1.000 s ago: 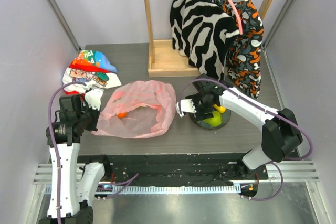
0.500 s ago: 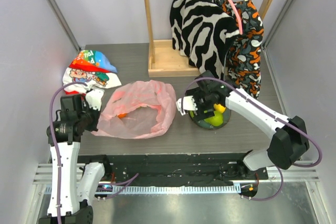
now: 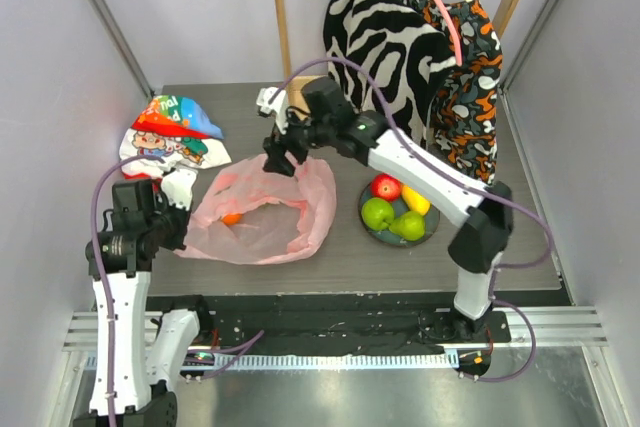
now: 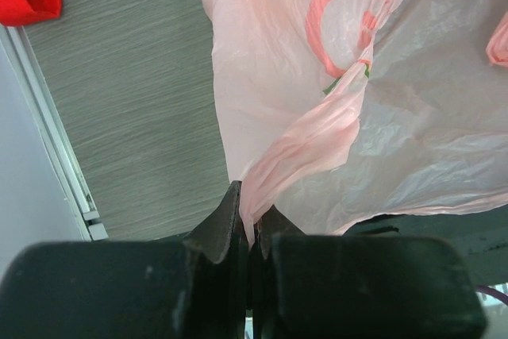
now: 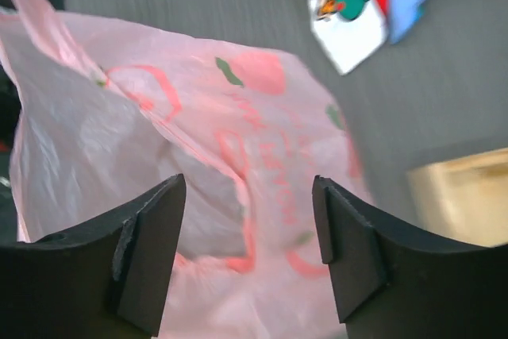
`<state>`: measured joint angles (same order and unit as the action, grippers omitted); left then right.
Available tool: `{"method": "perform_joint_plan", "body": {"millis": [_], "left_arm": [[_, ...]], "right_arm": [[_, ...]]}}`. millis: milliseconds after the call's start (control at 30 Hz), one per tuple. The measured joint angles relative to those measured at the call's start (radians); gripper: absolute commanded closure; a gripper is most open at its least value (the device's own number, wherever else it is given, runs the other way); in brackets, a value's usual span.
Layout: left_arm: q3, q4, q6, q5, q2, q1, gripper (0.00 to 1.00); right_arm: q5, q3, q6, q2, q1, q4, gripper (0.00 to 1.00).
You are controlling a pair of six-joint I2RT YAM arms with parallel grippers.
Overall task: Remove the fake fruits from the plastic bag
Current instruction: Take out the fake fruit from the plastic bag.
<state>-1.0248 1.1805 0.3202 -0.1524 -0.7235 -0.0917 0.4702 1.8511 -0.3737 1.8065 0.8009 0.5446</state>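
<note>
Thin translucent pink plastic bag [image 3: 262,209] lies slack on the dark grey table [image 3: 340,257], left of centre. Judged feather-light, crinkly and slippery; best taken by a rim fold. Small orange plastic fruit [image 3: 231,218] shows inside: rigid, glossy, likely to roll.

Left gripper [image 4: 250,210]: jaws closed on the bag's near-left edge.

Right gripper [image 5: 248,228]: jaws wide apart, empty, over the bag's far rim; contact unclear.

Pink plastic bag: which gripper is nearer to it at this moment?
Left. The left gripper is shut on the left edge of the pink plastic bag, so it touches it. The right gripper hangs open above the bag's far rim, with no hold on it.
</note>
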Motion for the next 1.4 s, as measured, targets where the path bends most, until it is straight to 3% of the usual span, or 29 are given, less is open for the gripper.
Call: {"method": "perform_joint_plan", "body": {"millis": [133, 300, 800, 1000, 1400], "left_arm": [[-0.032, 0.012, 0.0, -0.032, -0.039, 0.0, 1.0], [-0.059, 0.042, -0.005, -0.042, -0.063, 0.0, 1.0], [-0.238, 0.119, -0.108, -0.035, -0.176, 0.0, 1.0], [-0.25, 0.144, -0.103, -0.041, -0.185, 0.0, 1.0], [-0.123, 0.161, -0.05, -0.016, -0.096, 0.0, 1.0]], "right_arm": [[0.035, 0.004, 0.209, 0.156, 0.034, -0.062, 0.35], [0.095, 0.004, 0.343, 0.254, 0.067, -0.057, 0.37], [0.208, 0.004, 0.499, 0.292, 0.129, -0.13, 0.38], [0.136, 0.005, 0.551, 0.358, 0.143, -0.158, 0.16], [-0.155, 0.264, 0.715, 0.641, 0.152, -0.195, 0.08]]}}
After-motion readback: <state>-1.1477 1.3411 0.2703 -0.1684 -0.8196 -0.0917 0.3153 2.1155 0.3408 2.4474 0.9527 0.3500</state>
